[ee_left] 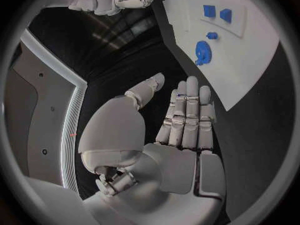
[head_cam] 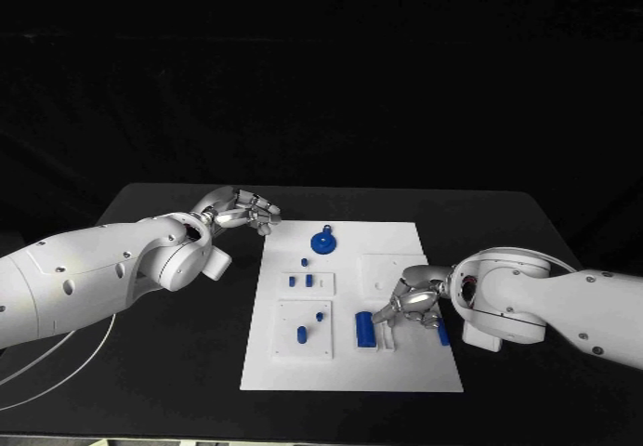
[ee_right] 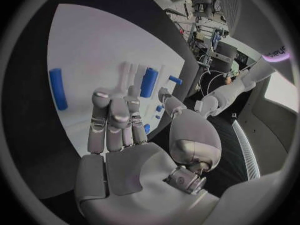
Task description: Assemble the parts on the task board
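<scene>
The task board (head_cam: pixel 351 372) lies at the table's centre, carrying blue parts, among them a round part (head_cam: pixel 324 242) near its far edge and a cylinder (head_cam: pixel 363 330) toward its right side. The left hand (head_cam: pixel 239 212) hovers off the board's far-left corner, fingers extended and empty. The right hand (head_cam: pixel 413 303) sits over the board's right edge beside the cylinder, fingers apart, grasping nothing.

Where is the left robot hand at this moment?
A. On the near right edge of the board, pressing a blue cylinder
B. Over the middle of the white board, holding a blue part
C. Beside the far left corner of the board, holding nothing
C: the left robot hand is over the black table by the far left corner of the board, and it holds nothing.
</scene>
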`<control>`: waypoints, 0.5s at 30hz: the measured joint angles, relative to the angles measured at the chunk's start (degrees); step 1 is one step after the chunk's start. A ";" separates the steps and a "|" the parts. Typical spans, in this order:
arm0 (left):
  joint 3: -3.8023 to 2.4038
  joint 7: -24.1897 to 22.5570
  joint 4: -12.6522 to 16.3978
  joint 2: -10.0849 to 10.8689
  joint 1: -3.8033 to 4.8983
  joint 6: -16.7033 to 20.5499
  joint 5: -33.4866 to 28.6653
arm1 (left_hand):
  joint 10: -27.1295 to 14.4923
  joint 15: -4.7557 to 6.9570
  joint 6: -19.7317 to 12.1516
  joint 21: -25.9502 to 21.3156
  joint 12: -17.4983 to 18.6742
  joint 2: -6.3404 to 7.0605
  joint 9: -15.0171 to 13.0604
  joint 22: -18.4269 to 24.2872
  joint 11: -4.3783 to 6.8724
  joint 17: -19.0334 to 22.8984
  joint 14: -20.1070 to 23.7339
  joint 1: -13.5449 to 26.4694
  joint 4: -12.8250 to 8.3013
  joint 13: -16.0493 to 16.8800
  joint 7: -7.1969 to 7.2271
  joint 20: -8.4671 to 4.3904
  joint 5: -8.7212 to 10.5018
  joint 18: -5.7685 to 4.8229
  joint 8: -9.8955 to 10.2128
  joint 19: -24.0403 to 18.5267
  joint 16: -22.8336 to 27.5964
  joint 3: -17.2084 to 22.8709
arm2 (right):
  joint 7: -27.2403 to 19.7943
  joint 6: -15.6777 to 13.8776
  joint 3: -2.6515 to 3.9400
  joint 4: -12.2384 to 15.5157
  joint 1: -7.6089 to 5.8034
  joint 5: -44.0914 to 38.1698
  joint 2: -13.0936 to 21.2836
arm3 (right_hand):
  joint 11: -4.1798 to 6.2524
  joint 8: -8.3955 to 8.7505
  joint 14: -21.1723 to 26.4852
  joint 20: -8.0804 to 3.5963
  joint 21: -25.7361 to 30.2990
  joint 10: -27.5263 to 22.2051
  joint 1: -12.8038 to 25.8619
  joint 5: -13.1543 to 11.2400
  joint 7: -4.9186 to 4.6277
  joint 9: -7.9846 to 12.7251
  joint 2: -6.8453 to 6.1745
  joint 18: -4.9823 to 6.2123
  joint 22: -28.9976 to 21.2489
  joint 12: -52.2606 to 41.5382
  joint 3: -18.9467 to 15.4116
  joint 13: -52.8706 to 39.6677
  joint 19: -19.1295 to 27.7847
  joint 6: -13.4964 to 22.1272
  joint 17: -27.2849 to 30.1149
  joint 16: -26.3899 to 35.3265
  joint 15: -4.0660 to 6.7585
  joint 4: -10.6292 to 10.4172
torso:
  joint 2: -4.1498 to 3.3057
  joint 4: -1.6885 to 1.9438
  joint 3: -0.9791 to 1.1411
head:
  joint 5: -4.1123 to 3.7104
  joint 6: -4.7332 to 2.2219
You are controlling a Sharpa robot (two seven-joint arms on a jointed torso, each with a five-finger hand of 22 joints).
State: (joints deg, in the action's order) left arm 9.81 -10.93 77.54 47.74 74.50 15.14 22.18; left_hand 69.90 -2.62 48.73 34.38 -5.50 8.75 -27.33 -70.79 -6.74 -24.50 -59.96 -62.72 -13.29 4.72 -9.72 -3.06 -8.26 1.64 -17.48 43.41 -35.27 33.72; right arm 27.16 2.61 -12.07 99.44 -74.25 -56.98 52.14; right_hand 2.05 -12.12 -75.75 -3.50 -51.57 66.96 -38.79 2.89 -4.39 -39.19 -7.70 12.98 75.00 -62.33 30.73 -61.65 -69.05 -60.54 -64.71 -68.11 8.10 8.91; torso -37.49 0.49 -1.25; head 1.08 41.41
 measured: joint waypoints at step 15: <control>0.00 0.00 -0.27 -0.46 0.00 0.00 -0.03 | 0.00 0.00 0.00 0.00 0.00 0.00 0.00 -0.05 0.00 -0.11 0.00 0.00 0.13 0.05 0.00 0.00 0.00 -0.01 0.00 0.00 0.00 -0.13 | -2.95 8.10 2.17 -7.37 -3.33 3.35 2.30 | -0.21 0.54 -0.01 0.03 0.33 -0.21 -2.47 0.89 -0.13 0.27 0.36 0.03 -0.22 0.23 1.05 -0.07 0.00 0.53 0.29 0.00 -0.01 1.04 | -0.01 -0.03 0.05 | -2.98 -0.77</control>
State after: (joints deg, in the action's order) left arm 9.81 -10.93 77.27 47.29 74.50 15.14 22.15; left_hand 69.90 -2.62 48.73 34.38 -5.49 8.75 -27.33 -70.84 -6.74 -24.61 -59.95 -62.73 -13.16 4.76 -9.72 -3.06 -8.26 1.63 -17.48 43.41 -35.27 33.59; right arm 24.21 10.71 -9.90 92.08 -77.58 -53.64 54.44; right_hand 1.84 -11.58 -75.75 -3.47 -51.24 66.75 -41.26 3.77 -4.52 -38.93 -7.33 13.00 74.79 -62.10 31.78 -61.72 -69.05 -60.01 -64.42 -68.11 8.09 9.94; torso -37.50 0.47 -1.20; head -1.91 40.63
